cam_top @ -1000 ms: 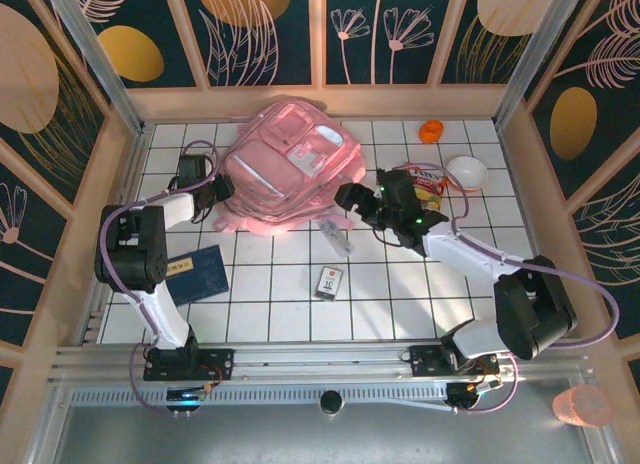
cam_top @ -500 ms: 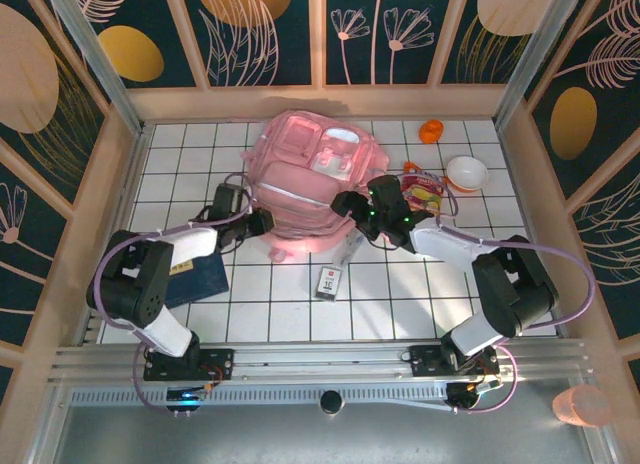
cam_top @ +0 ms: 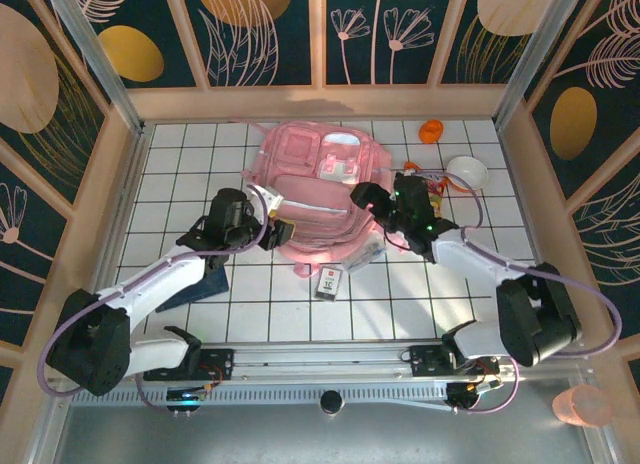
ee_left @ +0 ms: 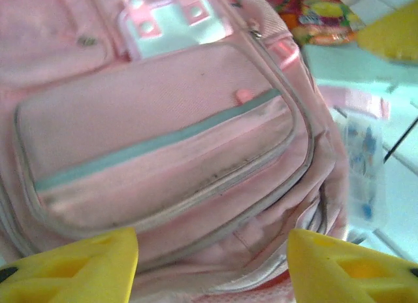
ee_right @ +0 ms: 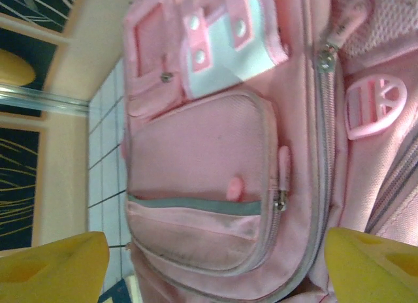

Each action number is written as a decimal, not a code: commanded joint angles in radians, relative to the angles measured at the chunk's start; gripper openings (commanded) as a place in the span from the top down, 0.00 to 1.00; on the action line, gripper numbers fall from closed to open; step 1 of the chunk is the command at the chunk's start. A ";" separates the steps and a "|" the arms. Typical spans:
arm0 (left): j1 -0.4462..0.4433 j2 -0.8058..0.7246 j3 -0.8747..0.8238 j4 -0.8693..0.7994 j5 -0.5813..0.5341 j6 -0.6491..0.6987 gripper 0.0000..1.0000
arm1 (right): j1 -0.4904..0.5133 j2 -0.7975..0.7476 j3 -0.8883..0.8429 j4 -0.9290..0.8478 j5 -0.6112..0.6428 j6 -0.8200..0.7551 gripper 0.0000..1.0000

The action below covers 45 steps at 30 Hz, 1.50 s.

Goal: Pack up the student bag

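Observation:
The student bag [cam_top: 318, 174], a large pink backpack, lies front-up in the middle of the white tiled table. My left gripper [cam_top: 277, 222] is at its near left edge, jaws open. In the left wrist view the yellow fingers [ee_left: 78, 267] stand wide apart, with the bag's lower seam and front pocket [ee_left: 163, 133] just ahead of them. My right gripper [cam_top: 363, 198] hovers open at the bag's right side. Its wrist view looks down on the zipped front pocket [ee_right: 202, 185] and the white patch [ee_right: 222, 55].
A dark blue book [cam_top: 197, 281] lies partly under my left arm. A small card box [cam_top: 330, 281] and a clear packet [cam_top: 366, 252] lie by the bag's near edge. A snack packet [cam_top: 427, 181], white bowl [cam_top: 467, 171] and orange object [cam_top: 431, 131] are at the back right.
The bag has slid right and nearer, drawn by my left gripper, whose jaws have now opened. The right gripper went in to the bag's right side and drew back a little.

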 commanded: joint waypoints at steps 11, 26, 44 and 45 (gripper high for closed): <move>-0.001 0.444 0.389 -0.149 0.245 0.773 0.37 | 0.000 -0.201 -0.104 0.035 0.094 -0.080 0.13; -0.079 0.711 0.575 -0.293 0.237 0.838 0.27 | 0.000 -0.246 -0.099 -0.038 0.117 -0.131 0.13; -0.066 0.539 0.565 -0.139 0.248 0.681 1.00 | -0.039 -0.284 -0.089 -0.098 0.083 -0.178 0.11; -0.054 0.510 0.560 -0.138 0.269 0.670 1.00 | -0.043 -0.284 -0.088 -0.099 0.079 -0.201 0.11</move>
